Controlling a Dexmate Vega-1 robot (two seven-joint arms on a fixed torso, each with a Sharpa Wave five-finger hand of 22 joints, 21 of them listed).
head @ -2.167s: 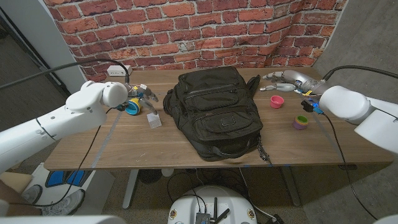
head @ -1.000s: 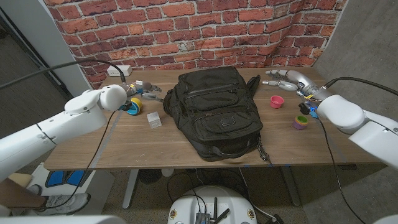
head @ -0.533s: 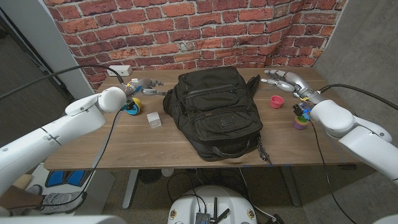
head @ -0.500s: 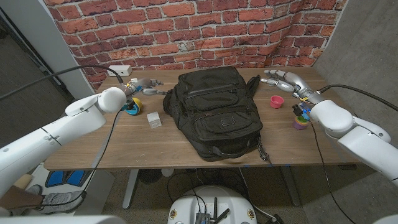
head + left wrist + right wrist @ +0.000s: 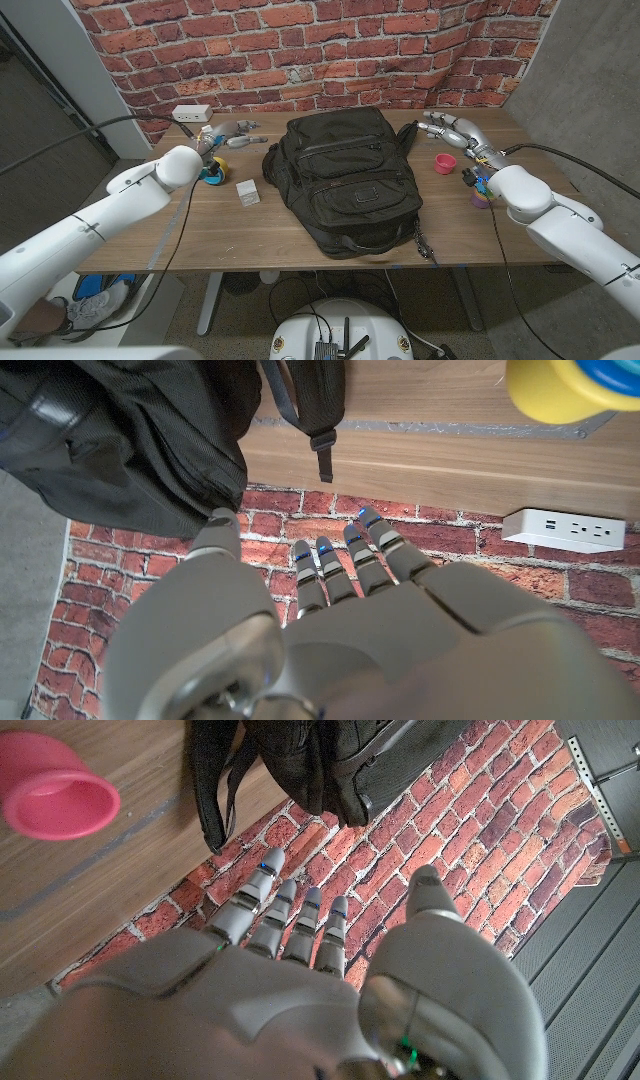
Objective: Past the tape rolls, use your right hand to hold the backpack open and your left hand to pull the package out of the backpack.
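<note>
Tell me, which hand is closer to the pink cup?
The right. The right hand hovers just behind the pink cup, while the left hand is across the backpack.

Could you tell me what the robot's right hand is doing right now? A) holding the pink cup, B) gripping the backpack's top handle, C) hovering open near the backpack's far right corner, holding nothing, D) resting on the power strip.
C: the right hand hangs with fingers spread beside the backpack, apart from the pink cup.
</note>
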